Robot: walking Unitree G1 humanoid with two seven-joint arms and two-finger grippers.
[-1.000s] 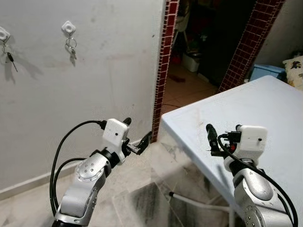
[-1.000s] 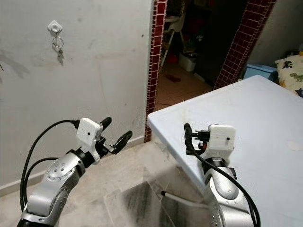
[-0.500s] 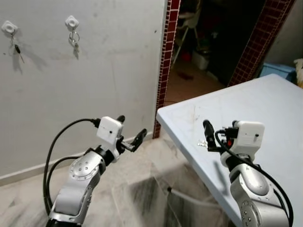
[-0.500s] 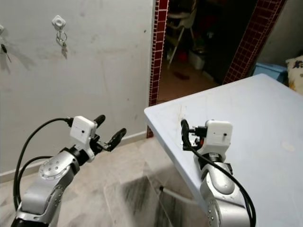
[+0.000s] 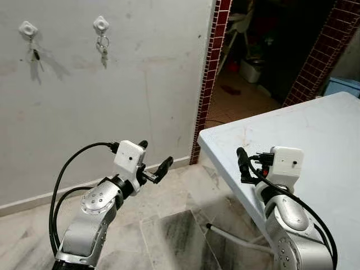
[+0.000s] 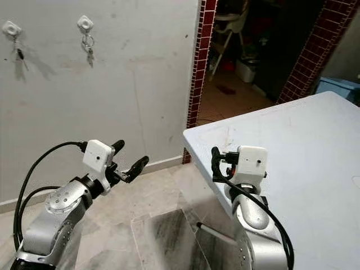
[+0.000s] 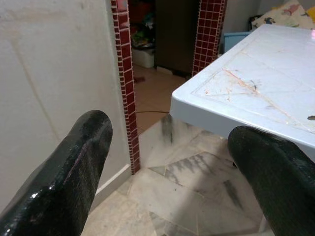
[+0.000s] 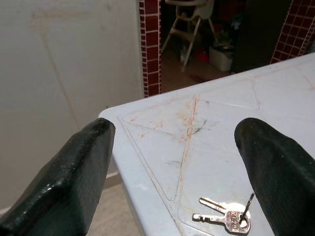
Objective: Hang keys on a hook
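The right end effector [image 8: 172, 167] hovers wide open and empty above the desk [image 8: 295, 98], the keys [image 8: 224, 216] lying at its 5 o'clock. It should drop straight over the ring before closing; the left end effector [image 5: 154, 169] is open too, idle.

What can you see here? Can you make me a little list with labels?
place: room with a grey wall and a doorway edged in red tiles
hooks: two on the wall, each already holding keys
keys: lying on the table, between the right gripper's open fingers
table: pale blue, on the robot's right
left gripper: open, empty, above the floor
right gripper: open, over the table's corner
task: keys not yet picked up
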